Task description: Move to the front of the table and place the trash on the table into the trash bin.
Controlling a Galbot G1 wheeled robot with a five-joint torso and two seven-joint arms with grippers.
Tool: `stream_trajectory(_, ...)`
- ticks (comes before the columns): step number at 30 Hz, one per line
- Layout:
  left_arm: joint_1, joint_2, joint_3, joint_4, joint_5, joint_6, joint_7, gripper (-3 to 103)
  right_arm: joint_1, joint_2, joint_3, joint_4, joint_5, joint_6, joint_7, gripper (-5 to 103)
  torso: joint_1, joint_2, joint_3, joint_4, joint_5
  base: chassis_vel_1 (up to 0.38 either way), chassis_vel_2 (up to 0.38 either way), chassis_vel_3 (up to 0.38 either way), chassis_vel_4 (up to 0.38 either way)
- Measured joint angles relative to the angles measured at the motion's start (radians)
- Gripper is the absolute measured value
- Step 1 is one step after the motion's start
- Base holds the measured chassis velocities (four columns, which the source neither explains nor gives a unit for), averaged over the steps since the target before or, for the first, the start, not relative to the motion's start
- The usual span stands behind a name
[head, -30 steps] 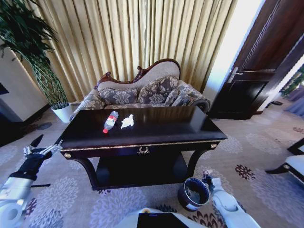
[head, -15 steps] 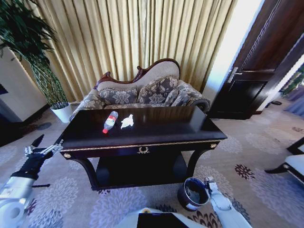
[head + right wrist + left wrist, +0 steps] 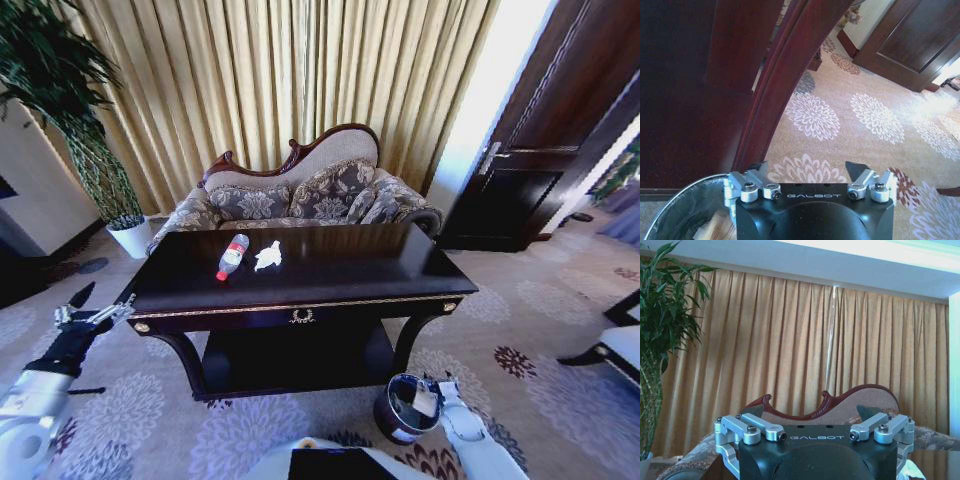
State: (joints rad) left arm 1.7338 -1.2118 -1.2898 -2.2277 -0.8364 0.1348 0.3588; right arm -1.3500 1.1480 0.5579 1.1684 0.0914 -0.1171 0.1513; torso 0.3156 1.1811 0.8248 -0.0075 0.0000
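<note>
One plastic bottle [image 3: 231, 256] and one crumpled tissue [image 3: 267, 257] on one desk [image 3: 330, 275]; one trash bin [image 3: 407, 407], one wrapper [image 3: 425, 402], two claws.

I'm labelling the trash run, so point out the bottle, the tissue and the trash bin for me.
bottle [image 3: 232, 257], head view, on its clear body below the red cap.
tissue [image 3: 267, 257], head view, middle of the crumpled white wad.
trash bin [image 3: 392, 420], head view, on its dark side wall.

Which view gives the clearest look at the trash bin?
The head view: the whole trash bin stands on the carpet by the table's front right leg, the right gripper at its rim. The right wrist view catches part of its rim and inside; the left wrist view faces the curtains.
</note>
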Motion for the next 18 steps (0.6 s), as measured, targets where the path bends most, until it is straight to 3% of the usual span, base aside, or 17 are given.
stream_trajectory(3, -0.005, 0.001, 0.005, -0.002, 0.0, 0.001, 0.0, 100, -0.006, 0.004, 0.003, 0.006, 0.001, 0.006, 0.005, 99, 0.0, 0.0, 0.0, 0.0, 0.0, 0.0, 0.0, 0.0, 0.0)
stream_trajectory(12, -0.002, 0.005, 0.001, -0.002, -0.002, 0.001, 0.002, 100, -0.007, 0.007, 0.003, 0.022, 0.02, 0.008, 0.01, 100, 0.0, 0.0, 0.0, 0.0, 0.0001, 0.0, 0.0, 0.0, 0.0)
stream_trajectory(16, 0.001, 0.005, 0.0, 0.0, -0.003, 0.001, 0.002, 100, -0.009, 0.007, 0.001, 0.062, 0.085, 0.059, 0.009, 100, 0.0, 0.0, 0.0, -0.0003, 0.0003, 0.0, 0.0, 0.0, 0.0)
stream_trajectory(17, 0.002, 0.003, 0.004, 0.002, -0.003, 0.001, -0.001, 100, -0.016, 0.005, 0.004, 0.147, 0.164, 0.093, 0.009, 100, 0.0, 0.0, 0.0, 0.0002, 0.0003, 0.0, 0.0, 0.0, 0.0)
stream_trajectory(18, 0.002, 0.003, 0.004, 0.002, -0.003, 0.001, -0.001, 100, -0.016, 0.005, 0.004, 0.147, 0.164, 0.093, 0.009, 100, 0.0, 0.0, 0.0, 0.0002, 0.0003, 0.0, 0.0, 0.0, 0.0)
